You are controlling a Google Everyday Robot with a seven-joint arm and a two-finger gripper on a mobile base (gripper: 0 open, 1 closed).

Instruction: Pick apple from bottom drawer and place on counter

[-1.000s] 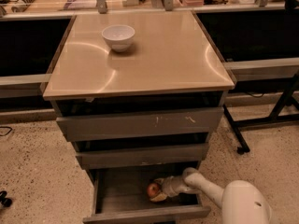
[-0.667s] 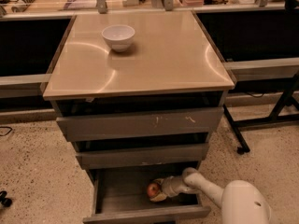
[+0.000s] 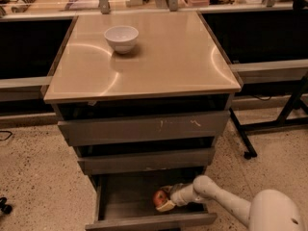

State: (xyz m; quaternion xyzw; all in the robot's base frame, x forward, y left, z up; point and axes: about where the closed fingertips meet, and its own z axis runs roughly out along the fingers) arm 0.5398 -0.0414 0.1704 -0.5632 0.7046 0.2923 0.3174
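No text, label, brand or number can be read on anything, the worktop (image 3: 168, 66) included. The tool (image 3: 165, 202) is inside the bottom drawer (image 3: 144, 221), beside the apple (image 3: 159, 196).

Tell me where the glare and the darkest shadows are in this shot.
Camera view: curved glare streaks cross the glossy counter beside the white bowl; the bottom drawer is dim, shaded by the drawers above, yet the apple and the claw at it are visible.

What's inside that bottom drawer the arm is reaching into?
The bottom drawer holds a red apple, with the gripper right against it. The drawer's back part is hidden under the drawer above.
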